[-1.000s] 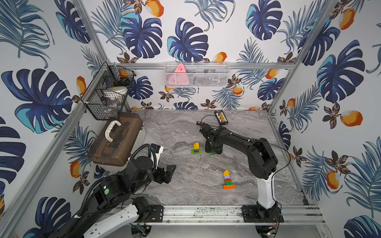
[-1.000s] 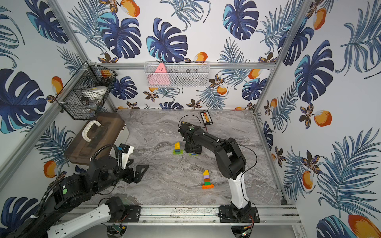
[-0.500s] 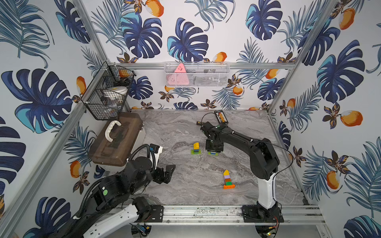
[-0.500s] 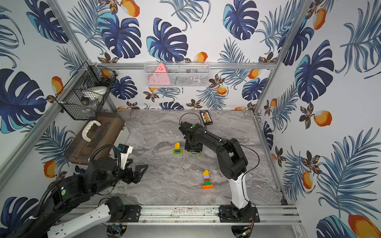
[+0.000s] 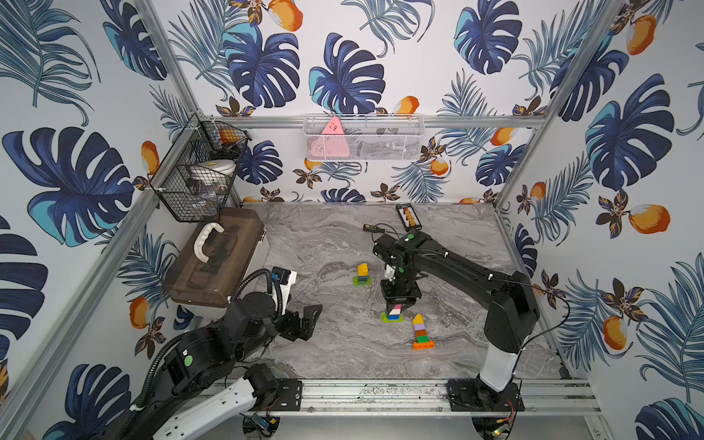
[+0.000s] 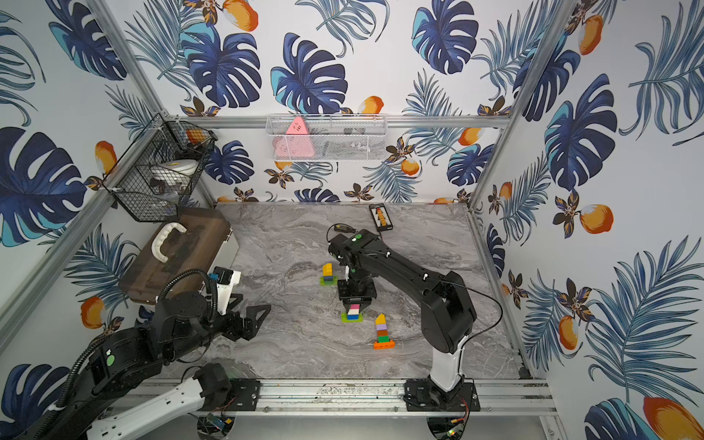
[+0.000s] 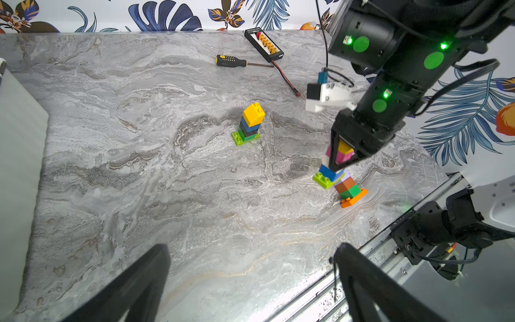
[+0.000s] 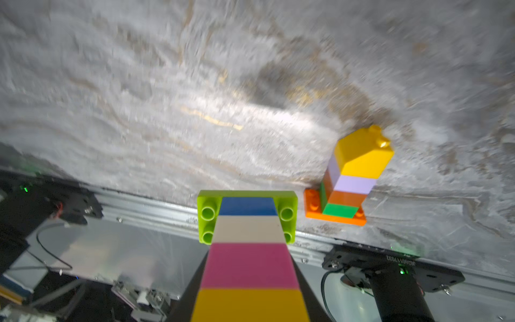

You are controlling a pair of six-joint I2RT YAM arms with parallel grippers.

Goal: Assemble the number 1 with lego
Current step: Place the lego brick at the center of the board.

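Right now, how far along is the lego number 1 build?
Done: two stacks stand free on the table, the orange-based stack and the blue-and-black stack, each a column on a wider base. In hand: the right gripper is shut on the pink-and-white stack. Remaining, probably: placing and releasing it; the left gripper is open and empty.

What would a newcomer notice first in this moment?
The right gripper is shut on a striped lego stack, yellow, pink, white and blue on a lime base, close beside the orange-based tower near the front of the table. A third, yellow-topped tower stands farther back. The left gripper hangs open at the front left, holding nothing.
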